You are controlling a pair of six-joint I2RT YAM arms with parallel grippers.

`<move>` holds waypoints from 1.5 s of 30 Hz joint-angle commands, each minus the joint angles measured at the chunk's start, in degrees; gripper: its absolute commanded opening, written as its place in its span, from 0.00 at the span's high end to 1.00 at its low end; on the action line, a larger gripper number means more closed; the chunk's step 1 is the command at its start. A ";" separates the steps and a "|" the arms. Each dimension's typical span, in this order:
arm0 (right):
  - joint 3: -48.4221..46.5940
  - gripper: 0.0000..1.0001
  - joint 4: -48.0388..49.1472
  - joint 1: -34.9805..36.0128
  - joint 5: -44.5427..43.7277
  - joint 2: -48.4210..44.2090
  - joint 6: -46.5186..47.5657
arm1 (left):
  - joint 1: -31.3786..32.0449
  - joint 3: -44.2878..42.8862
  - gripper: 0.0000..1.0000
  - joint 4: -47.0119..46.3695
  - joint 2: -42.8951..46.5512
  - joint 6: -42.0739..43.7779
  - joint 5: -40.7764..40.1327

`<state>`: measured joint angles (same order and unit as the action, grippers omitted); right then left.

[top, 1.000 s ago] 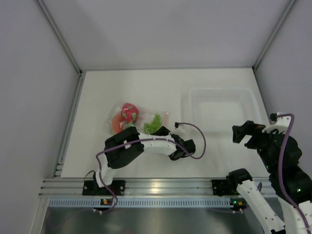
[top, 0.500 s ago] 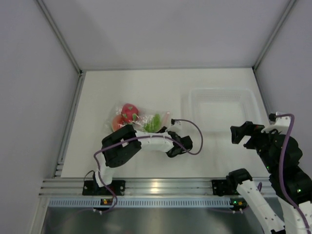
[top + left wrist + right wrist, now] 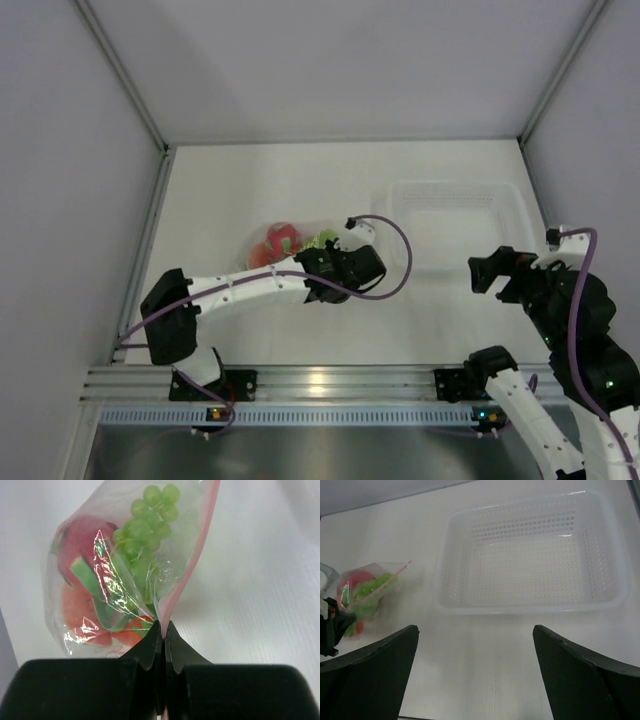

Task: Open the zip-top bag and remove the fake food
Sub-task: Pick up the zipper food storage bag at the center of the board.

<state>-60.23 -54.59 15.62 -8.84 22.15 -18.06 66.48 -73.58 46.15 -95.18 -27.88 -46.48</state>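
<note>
Pinching clear crinkly zip-top bag (image 3: pixel 131 572), my left jaws shut; right jaws wide, empty; colourful toy food (image 3: pixel 149 526) unremoved.

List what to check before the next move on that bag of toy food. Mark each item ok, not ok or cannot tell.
1. Left jaws gripping the bag: ok, shut on the end of its pink zip strip.
2. Only one lip of the zip pinched: cannot tell.
3. Zip opened: not ok, the strip looks sealed along its length.
4. Fake food all inside: ok, green grapes and red pieces show through the plastic.
5. Right jaws ready: ok, wide open and apart from the bag.
6. Basket free to take the food: ok, nothing in it.
</note>
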 commanded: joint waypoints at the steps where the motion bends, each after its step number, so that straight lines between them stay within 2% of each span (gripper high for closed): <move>1: 0.46 0.01 4.84 0.20 1.90 0.96 0.31 | -0.47 -3.84 1.00 -3.26 6.57 6.77 7.00; 7: 0.90 0.01 6.86 0.29 4.27 1.31 -0.13 | -1.35 -5.78 1.00 -2.73 15.36 9.94 13.77; 10: 3.26 0.01 9.14 0.29 8.30 -0.17 -0.31 | -1.35 -6.66 1.00 -2.65 19.41 11.17 16.06; 16: 7.05 0.01 18.98 0.20 24.11 -4.40 0.84 | -1.35 -9.12 1.00 -2.65 24.77 13.54 20.37; 17: 7.49 0.01 21.08 0.29 29.01 -4.31 0.93 | -1.35 -9.47 1.00 -2.65 25.38 14.07 21.16; 20: 9.07 0.00 24.61 0.29 36.94 -4.14 0.84 | -1.35 -10.79 1.00 -2.73 26.27 16.01 25.64; 23: 11.53 0.01 31.54 0.20 48.71 -4.57 0.32 | -1.35 -12.02 1.00 -2.82 28.02 17.77 31.52; 25: 13.20 0.01 35.77 0.29 50.14 -5.10 -0.39 | -1.35 -13.08 1.00 -3.00 28.90 18.65 37.06; 30: 15.40 0.00 39.28 0.29 53.66 -8.00 1.89 | -1.35 -15.98 1.00 -3.00 30.49 18.83 47.69; 32: 17.24 0.03 42.62 0.20 57.33 -9.14 1.81 | -1.35 -16.68 1.00 -3.00 30.75 18.65 51.21; 36: 17.69 0.08 42.99 0.20 60.16 -10.46 3.29 | -1.35 -16.95 1.00 -3.17 31.80 18.21 53.68; 38: 17.34 0.15 42.29 0.20 61.39 -10.73 5.14 | -1.35 -17.12 1.00 -3.43 32.24 18.12 54.21; 42: 16.98 0.19 40.61 0.29 59.82 -11.95 7.17 | -1.35 -17.21 1.00 -4.05 32.77 18.12 55.44; 45: 18.30 0.33 42.89 0.20 62.19 -12.40 5.85 | -1.35 -17.30 1.00 -4.31 32.51 17.95 56.06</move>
<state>-42.70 -16.84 15.62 50.35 10.68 -13.21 65.19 -87.46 48.16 -64.23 -10.28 7.03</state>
